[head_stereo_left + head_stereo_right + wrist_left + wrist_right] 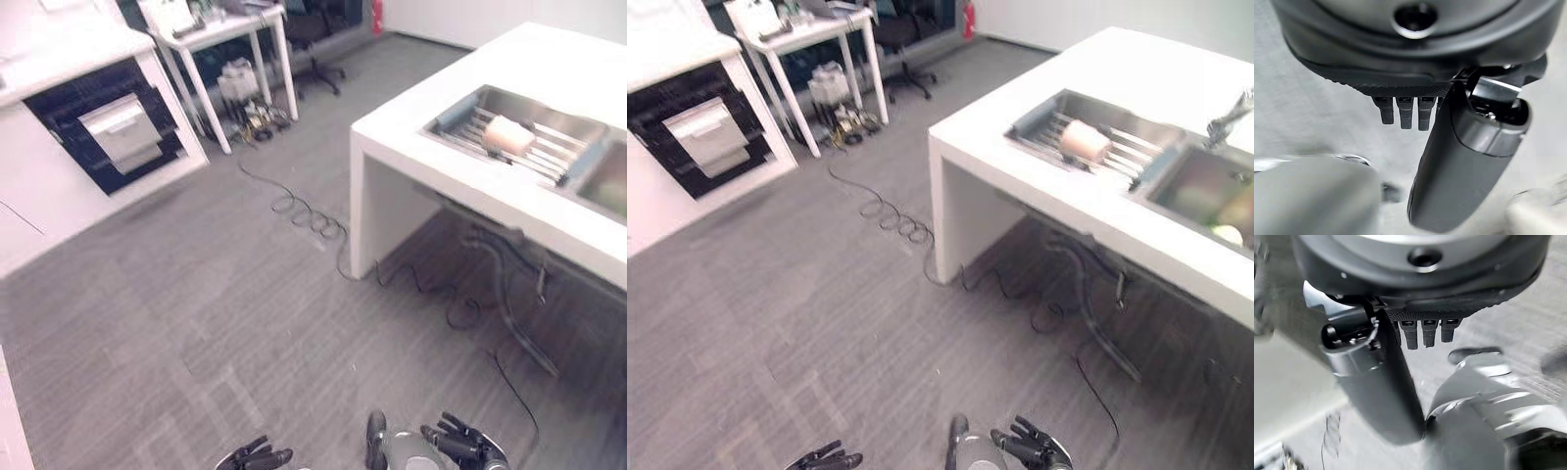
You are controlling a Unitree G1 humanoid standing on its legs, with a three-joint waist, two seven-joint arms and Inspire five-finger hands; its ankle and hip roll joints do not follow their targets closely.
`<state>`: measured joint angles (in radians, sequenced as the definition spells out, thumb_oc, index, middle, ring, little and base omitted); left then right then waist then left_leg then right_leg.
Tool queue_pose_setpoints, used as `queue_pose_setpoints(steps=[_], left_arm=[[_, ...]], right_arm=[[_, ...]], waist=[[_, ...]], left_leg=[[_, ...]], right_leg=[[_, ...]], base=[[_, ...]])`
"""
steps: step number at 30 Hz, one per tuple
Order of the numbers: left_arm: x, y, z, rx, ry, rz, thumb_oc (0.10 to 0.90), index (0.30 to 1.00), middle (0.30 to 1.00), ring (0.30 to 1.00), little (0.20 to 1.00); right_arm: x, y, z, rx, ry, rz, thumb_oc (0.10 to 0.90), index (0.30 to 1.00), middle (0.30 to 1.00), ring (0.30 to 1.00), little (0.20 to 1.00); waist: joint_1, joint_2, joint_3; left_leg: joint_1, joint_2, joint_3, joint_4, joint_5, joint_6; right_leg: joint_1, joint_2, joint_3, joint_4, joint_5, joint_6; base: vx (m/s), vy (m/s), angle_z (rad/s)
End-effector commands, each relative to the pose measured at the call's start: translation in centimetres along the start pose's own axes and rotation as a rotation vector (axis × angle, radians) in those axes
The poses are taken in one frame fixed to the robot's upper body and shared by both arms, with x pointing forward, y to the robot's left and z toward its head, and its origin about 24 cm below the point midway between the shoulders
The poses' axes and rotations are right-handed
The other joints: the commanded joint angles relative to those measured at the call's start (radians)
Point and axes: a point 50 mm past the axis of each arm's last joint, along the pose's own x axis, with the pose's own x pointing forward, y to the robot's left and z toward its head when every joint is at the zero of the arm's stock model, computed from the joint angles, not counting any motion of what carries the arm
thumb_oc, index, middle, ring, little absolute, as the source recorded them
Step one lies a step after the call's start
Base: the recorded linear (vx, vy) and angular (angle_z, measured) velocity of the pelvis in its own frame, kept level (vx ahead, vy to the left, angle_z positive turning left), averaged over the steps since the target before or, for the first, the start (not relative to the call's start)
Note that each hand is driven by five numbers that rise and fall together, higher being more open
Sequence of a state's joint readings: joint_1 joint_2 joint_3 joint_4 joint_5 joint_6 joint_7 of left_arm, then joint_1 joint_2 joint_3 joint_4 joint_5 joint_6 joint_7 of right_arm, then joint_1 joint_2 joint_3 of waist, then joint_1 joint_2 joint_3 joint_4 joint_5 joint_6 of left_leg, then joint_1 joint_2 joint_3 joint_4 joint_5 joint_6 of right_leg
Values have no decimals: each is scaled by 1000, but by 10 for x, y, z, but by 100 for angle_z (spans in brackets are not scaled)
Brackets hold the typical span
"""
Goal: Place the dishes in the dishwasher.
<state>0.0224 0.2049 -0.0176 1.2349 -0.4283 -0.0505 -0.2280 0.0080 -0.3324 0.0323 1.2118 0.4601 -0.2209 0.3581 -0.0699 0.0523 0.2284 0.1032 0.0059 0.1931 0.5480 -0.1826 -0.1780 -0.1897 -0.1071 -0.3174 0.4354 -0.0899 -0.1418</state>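
Both hands hang low over the carpet at the near edge, holding nothing, which suits a robot walking between stations, not working. The left hand (1459,161) has its fingers straight and relaxed, thumb standing free. The right hand (1381,382) is likewise loose, fingers extended over bare floor. Farther off on the right, the white counter (549,69) carries a sink (1205,186) with a rack. On that rack lies one dish (1085,140), pale pinkish and rounded, resting on its side. The dishwasher (122,132), dark-fronted with a pale towel, sits far left, well apart from it.
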Motion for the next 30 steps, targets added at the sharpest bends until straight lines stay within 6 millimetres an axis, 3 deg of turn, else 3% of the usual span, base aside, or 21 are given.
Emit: queue_pose_setpoints(steps=[1,2,3,5,6,8,10,11,13,14,15,18,23,24,27,29,30], left_arm=[[3,-8,18,63,-47,-66,800,900,900,900,900],[4,-12,22,101,-56,-87,800,900,900,900,900],[4,-12,22,110,-58,-88,800,900,900,900,900],[4,-14,24,127,-72,-89,800,900,900,900,900],[5,-14,25,116,-73,-83,800,900,900,900,900],[3,-11,20,106,-68,-71,800,900,900,900,900],[2,-10,17,106,-70,-67,800,900,900,900,900],[1,-9,13,99,-75,-63,800,900,900,900,900],[1,-8,13,87,-80,-56,800,900,900,900,900],[1,-8,14,77,-83,-50,800,900,900,900,900],[1,-6,11,33,-65,-47,800,900,900,900,900],[1,-5,9,28,-51,-50,800,900,900,900,900],[2,0,29,27,-80,-45,800,900,900,900,900],[3,0,37,23,-99,-50,800,900,900,900,900],[4,-2,41,26,-102,-41,800,900,900,900,900],[4,-1,39,1,-94,-33,800,900,900,900,900],[4,1,33,-30,-66,-26,800,900,900,900,900]], right_arm=[[3,-2,16,-27,-61,7,800,900,900,900,900],[4,-1,21,-16,-85,11,800,900,900,900,900],[4,-1,22,-14,-90,11,800,900,900,900,900],[7,2,29,-26,-101,22,800,900,900,900,900],[9,4,31,-34,-94,24,800,900,900,900,900],[12,8,32,-54,-72,25,800,900,900,900,900],[13,8,31,-61,-59,21,800,900,900,900,900],[12,6,30,-73,-45,12,800,900,900,900,900],[12,5,29,-76,-39,8,800,900,900,900,900],[12,4,28,-70,-36,0,800,900,900,900,900],[13,6,26,-60,-17,-14,800,900,900,900,900],[12,5,23,-29,-8,-17,800,900,900,900,900],[15,10,31,-7,-62,-23,800,900,900,900,900],[17,10,39,-1,-96,-21,800,900,900,900,900],[17,10,45,-4,-127,-33,800,900,900,900,900],[16,8,45,4,-129,-42,800,900,900,900,900],[16,7,43,12,-119,-54,800,900,900,900,900]], waist=[[12,-48,24],[25,-62,34],[27,-64,35],[32,-74,30],[42,-52,30],[68,-9,41],[85,1,47],[108,9,48],[113,8,48],[112,6,42],[114,6,30],[101,11,26],[69,31,32],[68,34,46],[58,36,70],[56,35,76],[59,36,80]], left_leg=[[-129,105,41,166,138,92],[-186,105,56,120,93,127],[-188,102,59,111,85,132],[-177,65,85,-66,92,163],[-172,19,27,-248,71,164],[-253,-14,-146,-248,54,144],[-289,-29,-205,-248,76,132],[-348,-45,-217,-248,109,126],[-367,-52,-195,-248,118,130],[-366,-43,-157,-248,112,141],[-353,-52,-169,-248,95,163],[-325,-41,-158,-248,73,176],[-302,-17,-130,-248,32,213],[-299,-13,-113,-248,24,230],[-276,-17,-94,-248,3,254],[-264,-22,-96,-248,-6,262],[-242,-21,-103,-248,-16,262]], right_leg=[[142,23,-12,-135,-101,136],[176,19,16,-135,-118,144],[179,18,20,-135,-119,146],[172,8,49,-135,-113,158],[178,31,84,-135,-121,178],[192,93,145,-135,-131,187],[201,114,180,-135,-139,190],[216,134,222,-135,-158,195],[227,137,235,-135,-167,197],[236,135,236,-135,-179,202],[240,132,247,-135,-176,207],[240,124,228,-135,-158,212],[223,116,161,-126,-64,226],[168,94,124,5,-32,241],[85,73,100,222,-7,254],[60,61,98,269,0,255],[43,15,82,227,10,255]], base=[[350,-252,-94],[214,-73,-50],[183,1,-12],[232,111,-34],[409,166,-79],[364,123,-101],[258,76,-114],[256,92,-83],[162,66,-119],[239,149,-118],[255,164,-79],[156,108,-82],[50,112,-18],[-33,163,-44],[22,103,-45],[72,-14,-38],[105,-86,-26]])
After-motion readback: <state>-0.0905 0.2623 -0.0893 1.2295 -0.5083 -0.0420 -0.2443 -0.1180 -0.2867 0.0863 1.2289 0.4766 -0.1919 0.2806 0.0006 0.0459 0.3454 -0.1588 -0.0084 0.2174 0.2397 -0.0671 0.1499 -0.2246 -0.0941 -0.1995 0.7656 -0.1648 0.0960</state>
